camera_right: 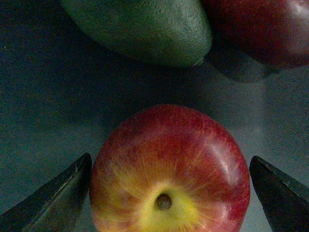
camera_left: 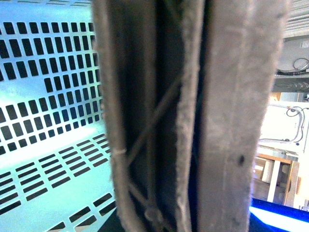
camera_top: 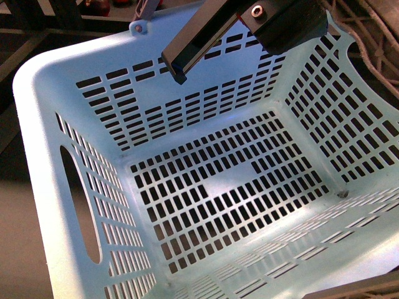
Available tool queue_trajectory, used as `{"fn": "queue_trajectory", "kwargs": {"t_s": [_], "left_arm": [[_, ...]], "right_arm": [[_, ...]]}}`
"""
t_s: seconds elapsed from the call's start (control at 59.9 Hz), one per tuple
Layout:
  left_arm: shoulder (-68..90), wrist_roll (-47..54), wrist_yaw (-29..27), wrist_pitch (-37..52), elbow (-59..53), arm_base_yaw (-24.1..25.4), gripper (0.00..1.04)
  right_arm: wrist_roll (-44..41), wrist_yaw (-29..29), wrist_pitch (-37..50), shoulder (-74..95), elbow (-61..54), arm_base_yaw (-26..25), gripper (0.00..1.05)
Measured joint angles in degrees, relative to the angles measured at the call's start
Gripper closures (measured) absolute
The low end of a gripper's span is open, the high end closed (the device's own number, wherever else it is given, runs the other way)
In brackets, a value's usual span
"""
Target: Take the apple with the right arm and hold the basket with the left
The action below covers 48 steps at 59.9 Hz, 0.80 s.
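Observation:
The pale turquoise basket [camera_top: 31,106] fills the front view, tilted, with nothing inside it. My left gripper [camera_top: 181,65] reaches in at its far rim, a black bar finger on a dark block. In the left wrist view the brown-grey ribbed handle [camera_left: 193,121] fills the middle, with the basket wall [camera_left: 43,96] beside it, and the gripper is shut on the basket. The apple [camera_right: 169,174], red with yellow streaks, lies stem end toward the camera. My right gripper [camera_right: 169,162] is closed on the apple, with a black finger [camera_right: 58,198] touching it on each side.
A dull green fruit [camera_right: 140,29] and a dark maroon fruit [camera_right: 260,29] lie just beyond the apple on a grey surface. Dark red fruits [camera_top: 96,6] show past the basket's far rim. The basket's ribbed handle [camera_top: 374,43] shows at the upper right.

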Motion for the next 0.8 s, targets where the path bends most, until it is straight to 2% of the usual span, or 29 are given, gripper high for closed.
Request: {"fn": "queue_trajectory", "kwargs": {"t_s": [0.317, 0.484, 0.801], "left_arm": [[0.0, 0.0, 0.0, 0.0, 0.0, 0.0, 0.89], [0.0, 0.0, -0.02, 0.0, 0.0, 0.0, 0.89], [0.0, 0.0, -0.02, 0.0, 0.0, 0.0, 0.89]], "right_arm": [[-0.04, 0.35, -0.28, 2.05, 0.74, 0.13, 0.09], [-0.07, 0.33, -0.2, 2.05, 0.52, 0.2, 0.23], [-1.42, -1.6, -0.61, -3.1, -3.39, -1.42, 0.25]]}}
